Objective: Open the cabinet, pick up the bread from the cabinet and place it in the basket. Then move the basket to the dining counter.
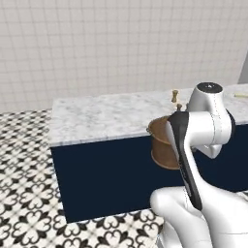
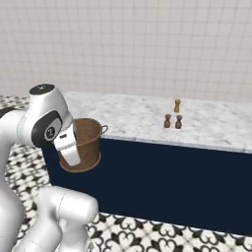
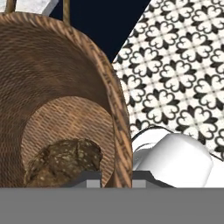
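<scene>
Here the fingers (image 3: 116, 183) pinch the rim of the round brown wicker basket (image 2: 86, 142) (lumpy golden-brown bread (image 3: 65, 159) inside), held clear beside the white-grey marble desk (image 1: 106, 116); I'd lift level, then lower it short of the small wooden shakers (image 2: 173, 121).

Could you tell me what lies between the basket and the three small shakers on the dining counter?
Only bare marble. In the right base view the counter runs uninterrupted from the basket, held off its front edge, to the shakers.
</scene>
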Available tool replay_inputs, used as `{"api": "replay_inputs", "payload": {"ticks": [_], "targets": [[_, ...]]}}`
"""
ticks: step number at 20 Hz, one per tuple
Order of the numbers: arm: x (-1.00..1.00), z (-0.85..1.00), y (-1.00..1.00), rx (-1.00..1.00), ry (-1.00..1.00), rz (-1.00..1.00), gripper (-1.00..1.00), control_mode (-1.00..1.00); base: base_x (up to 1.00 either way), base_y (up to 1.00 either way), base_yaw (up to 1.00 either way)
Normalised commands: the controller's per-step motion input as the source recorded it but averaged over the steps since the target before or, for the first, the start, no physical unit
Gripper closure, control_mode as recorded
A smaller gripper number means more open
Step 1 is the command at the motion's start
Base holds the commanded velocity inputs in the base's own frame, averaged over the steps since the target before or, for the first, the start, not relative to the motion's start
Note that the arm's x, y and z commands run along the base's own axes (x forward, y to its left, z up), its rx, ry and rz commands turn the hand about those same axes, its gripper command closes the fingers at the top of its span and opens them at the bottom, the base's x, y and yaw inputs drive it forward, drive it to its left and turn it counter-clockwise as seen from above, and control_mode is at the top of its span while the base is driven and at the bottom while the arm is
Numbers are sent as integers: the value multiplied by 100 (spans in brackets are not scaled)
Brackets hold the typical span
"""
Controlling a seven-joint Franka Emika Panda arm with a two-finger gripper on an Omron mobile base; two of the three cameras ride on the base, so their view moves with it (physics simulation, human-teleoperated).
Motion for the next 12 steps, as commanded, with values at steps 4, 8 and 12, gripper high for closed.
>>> {"api": "replay_inputs", "payload": {"ticks": [4,8,12], "targets": [[0,0,0,0,0,0,100,100,63,74,-5],[0,0,0,0,0,0,100,100,60,56,-7],[0,0,0,0,0,0,100,100,77,55,-4]]}}
